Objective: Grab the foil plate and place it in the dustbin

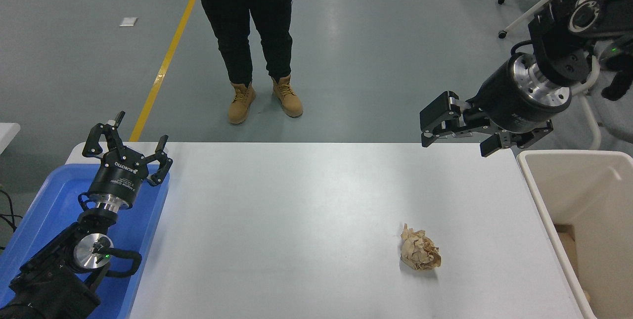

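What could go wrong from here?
No foil plate shows on the white table, so the open right gripper near the far edge may grab the crumpled brown paper ball instead. Swinging back, it could clip the cream plastic dustbin rim close beside it.

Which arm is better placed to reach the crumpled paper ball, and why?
Right: its open right gripper hangs over the table's far right edge, nearer the paper ball; the left gripper sits above the blue tray, far across the table.
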Controlling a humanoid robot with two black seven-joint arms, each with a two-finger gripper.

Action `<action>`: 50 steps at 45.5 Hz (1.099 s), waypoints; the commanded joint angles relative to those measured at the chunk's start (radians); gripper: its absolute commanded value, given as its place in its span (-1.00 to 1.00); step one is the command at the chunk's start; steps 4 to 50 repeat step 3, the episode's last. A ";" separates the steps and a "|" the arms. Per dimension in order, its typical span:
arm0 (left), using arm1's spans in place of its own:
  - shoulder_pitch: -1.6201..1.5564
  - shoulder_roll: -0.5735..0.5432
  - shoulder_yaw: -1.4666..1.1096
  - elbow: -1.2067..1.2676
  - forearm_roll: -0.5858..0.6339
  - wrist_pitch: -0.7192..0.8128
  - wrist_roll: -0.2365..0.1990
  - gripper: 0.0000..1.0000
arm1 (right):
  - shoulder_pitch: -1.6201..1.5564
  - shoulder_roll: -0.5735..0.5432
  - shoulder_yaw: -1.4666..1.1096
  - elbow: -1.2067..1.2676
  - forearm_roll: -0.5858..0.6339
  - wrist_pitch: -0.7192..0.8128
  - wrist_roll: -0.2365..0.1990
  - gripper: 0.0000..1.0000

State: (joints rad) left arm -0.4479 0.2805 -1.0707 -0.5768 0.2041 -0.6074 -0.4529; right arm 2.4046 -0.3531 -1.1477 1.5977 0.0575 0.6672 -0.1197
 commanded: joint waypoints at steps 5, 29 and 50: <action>0.000 0.000 0.000 0.000 0.000 0.000 -0.001 0.97 | -0.001 0.003 0.000 0.010 -0.013 0.035 -0.001 1.00; 0.000 0.000 0.000 0.000 0.000 0.000 -0.001 0.97 | -0.001 0.003 0.000 0.010 -0.013 0.035 -0.001 1.00; 0.000 0.000 0.000 0.000 0.000 0.000 -0.001 0.97 | -0.001 0.003 0.000 0.010 -0.013 0.035 -0.001 1.00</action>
